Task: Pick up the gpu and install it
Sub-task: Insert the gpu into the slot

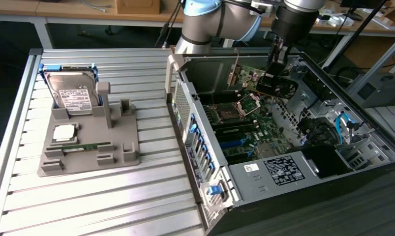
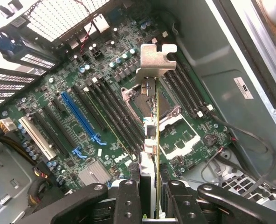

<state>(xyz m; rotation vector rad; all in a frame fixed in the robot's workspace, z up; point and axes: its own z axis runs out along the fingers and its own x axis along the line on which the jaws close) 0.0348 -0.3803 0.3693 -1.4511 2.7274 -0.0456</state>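
gpu [image 1: 266, 83]: exterior view, hangs tilted inside the open computer case, lifted off the motherboard and not seated in any slot
gripper [image 1: 275, 73]: exterior view, reaches down from the arm into the case and is clamped on the gpu's upper edge
computer case [image 1: 184, 105]: lies on its side with the side panel off, on the table's half at the exterior view's right
motherboard [image 1: 250, 132]: flat on the case floor, below the gpu
table [image 1: 105, 196]: ribbed metal top
grey holder [image 1: 118, 152]: on the table at the exterior view's left, just beside the case
hard drive [image 1: 74, 94]: stands upright at the holder's far end
memory stick [image 1: 85, 146]: lies flat in the holder, near a square chip [image 1: 65, 132]
gpu, wrist view: seen edge-on, its silver bracket [image 2: 155, 60] at the end away from the gripper
fingers [image 2: 128, 200]: wrist view, black, pressed against both faces of the gpu
blue slot [image 2: 79, 116]: wrist view, on the motherboard, apart from the gpu
processor socket [image 2: 175, 133]: wrist view, on the motherboard just beside the line of the gpu
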